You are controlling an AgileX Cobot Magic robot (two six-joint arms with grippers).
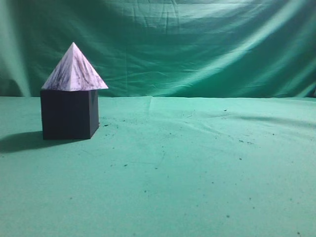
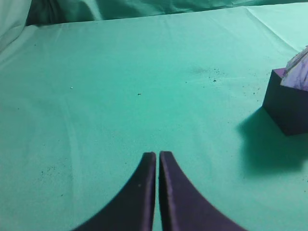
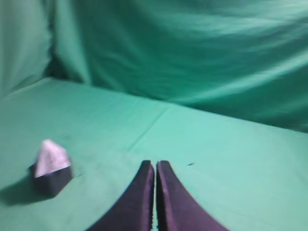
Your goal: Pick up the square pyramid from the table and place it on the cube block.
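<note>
A: Where is the square pyramid point(image 1: 74, 70)?

B: It sits upright on top of the cube block point(image 1: 68, 114), base on the cube's top face, at the left of the table point(image 1: 197, 168).

A: And the grippers?

B: The left gripper point(image 2: 157, 155) has its fingers pressed together, holding nothing, above bare cloth with the stack off to its right. The right gripper point(image 3: 155, 164) is likewise closed and empty, the stack well apart to its left. A green backdrop point(image 1: 197, 44) hangs behind.

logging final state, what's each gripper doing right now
Left gripper: closed, fingers together, holding nothing.
Right gripper: closed, fingers together, holding nothing.
</note>
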